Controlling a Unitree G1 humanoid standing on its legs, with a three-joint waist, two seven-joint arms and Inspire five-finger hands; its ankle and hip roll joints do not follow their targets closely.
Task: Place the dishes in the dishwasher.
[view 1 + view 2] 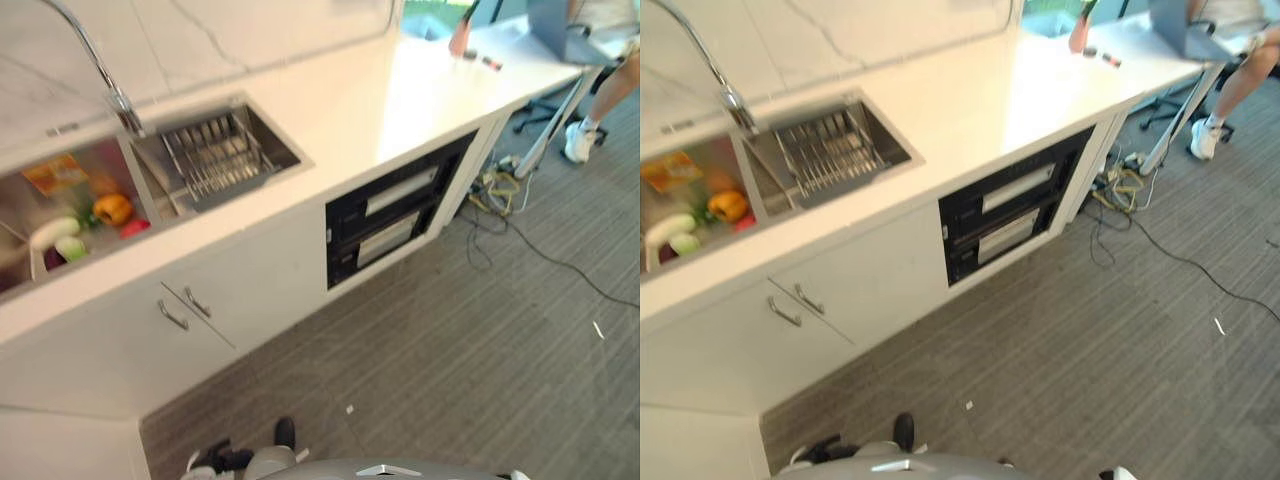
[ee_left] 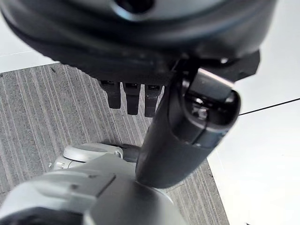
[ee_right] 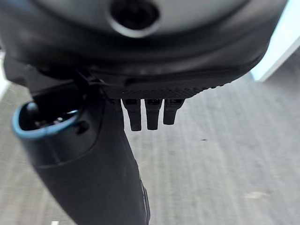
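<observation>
At ten o'clock, the sink rack (image 1: 215, 152) waits; both hands, left hand (image 2: 140, 56) and right hand (image 3: 140, 61), hang straight-fingered, empty; I'd approach squarely.

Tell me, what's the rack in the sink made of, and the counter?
The rack looks like bare metal wire: thin silvery bars with a dull shine, lying in a grey steel-looking sink. The counter looks like polished stone or a stone-like slab: white, smooth, glossy, with glare on it. Which one, I cannot tell.
</observation>
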